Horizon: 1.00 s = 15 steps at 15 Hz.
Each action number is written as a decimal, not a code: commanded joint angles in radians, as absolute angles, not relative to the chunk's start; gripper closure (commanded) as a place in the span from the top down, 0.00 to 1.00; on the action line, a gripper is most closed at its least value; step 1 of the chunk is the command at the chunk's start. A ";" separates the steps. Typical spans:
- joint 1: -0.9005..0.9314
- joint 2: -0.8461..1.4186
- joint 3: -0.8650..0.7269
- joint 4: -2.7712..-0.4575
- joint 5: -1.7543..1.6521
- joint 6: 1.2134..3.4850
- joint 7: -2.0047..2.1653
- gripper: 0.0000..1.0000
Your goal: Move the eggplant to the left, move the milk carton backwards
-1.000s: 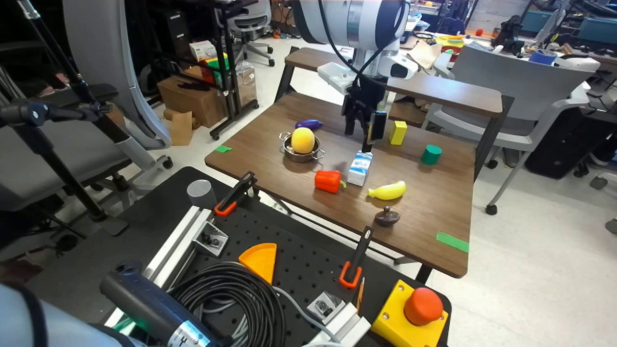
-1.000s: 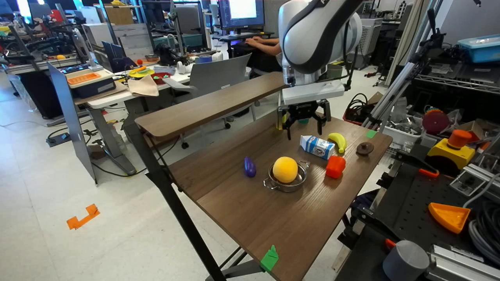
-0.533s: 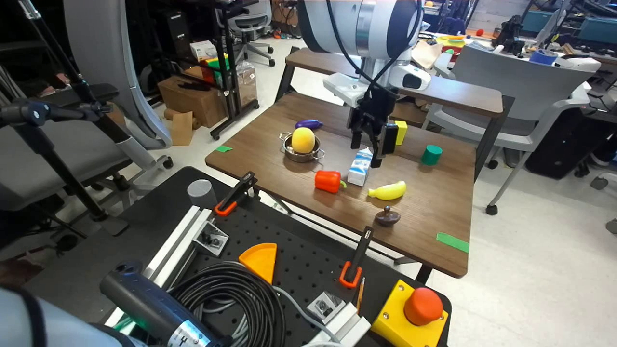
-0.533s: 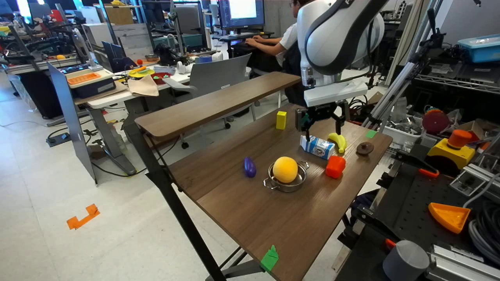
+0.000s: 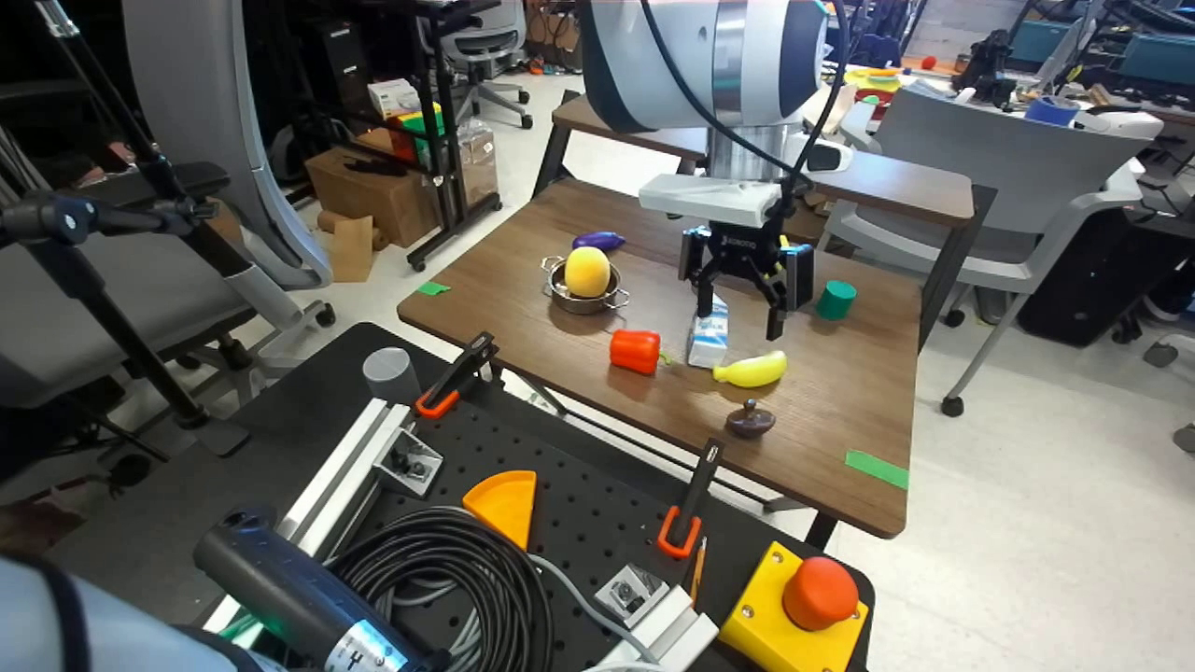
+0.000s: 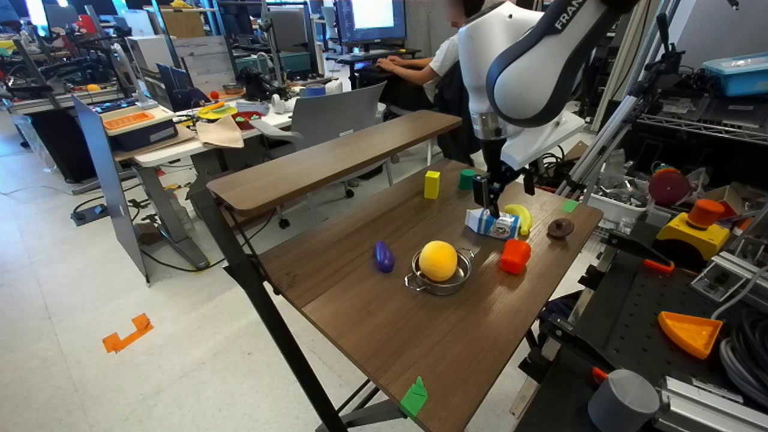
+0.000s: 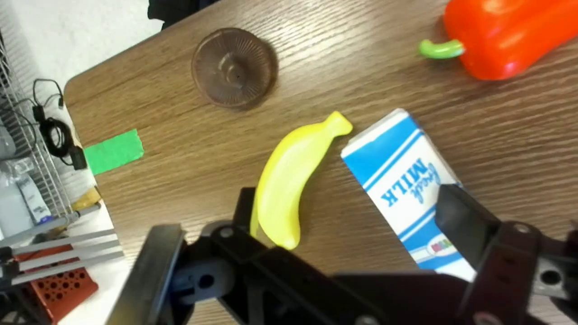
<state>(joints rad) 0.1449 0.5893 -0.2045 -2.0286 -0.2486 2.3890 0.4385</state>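
Note:
The purple eggplant (image 5: 598, 241) lies at the far left of the table in an exterior view, behind the pot, and it also shows in an exterior view (image 6: 384, 257). The blue and white milk carton (image 5: 709, 343) lies on its side near the table's middle; it also shows in the wrist view (image 7: 397, 180). My gripper (image 5: 739, 320) is open and low over the carton. In the wrist view my gripper (image 7: 348, 201) has one finger over the carton's edge and the other beside the banana. Whether that finger touches the carton I cannot tell. The eggplant is out of the wrist view.
A yellow banana (image 7: 289, 180) lies close beside the carton. A red pepper (image 5: 636, 351) is on the carton's other side. A metal pot (image 5: 581, 301) holds a yellow ball (image 5: 587, 272). A brown lid (image 5: 750, 420), green cylinder (image 5: 836, 300) and yellow block (image 6: 432, 185) also stand on the table.
My gripper has moved toward the banana side and turned, staying open. The milk carton has shifted slightly toward the banana and turned a little. The eggplant has not moved.

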 commanded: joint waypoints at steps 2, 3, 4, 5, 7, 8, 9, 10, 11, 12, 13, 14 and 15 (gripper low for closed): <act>0.122 0.614 -0.143 -2.025 -0.275 2.440 0.256 1.00; 0.118 0.614 -0.126 -2.030 -0.269 2.446 0.211 1.00; 0.113 0.614 -0.108 -2.033 -0.264 2.449 0.167 1.00; 0.111 0.620 -0.095 -2.027 -0.260 2.448 0.136 1.00; 0.108 0.646 -0.076 -2.003 -0.252 2.429 0.093 1.00; 0.106 0.659 -0.070 -1.989 -0.246 2.418 0.079 1.00; 0.100 0.667 -0.070 -1.990 -0.246 2.419 0.068 1.00; 0.096 0.678 -0.069 -1.978 -0.242 2.412 0.057 1.00; 0.089 0.690 -0.067 -1.965 -0.236 2.405 0.045 1.00; 0.084 0.699 -0.066 -1.957 -0.232 2.401 0.037 1.00; 0.080 0.713 -0.064 -1.939 -0.227 2.397 0.033 0.75; 0.077 0.719 -0.064 -1.928 -0.226 2.390 0.031 0.74; 0.073 0.727 -0.064 -1.917 -0.224 2.388 0.030 0.65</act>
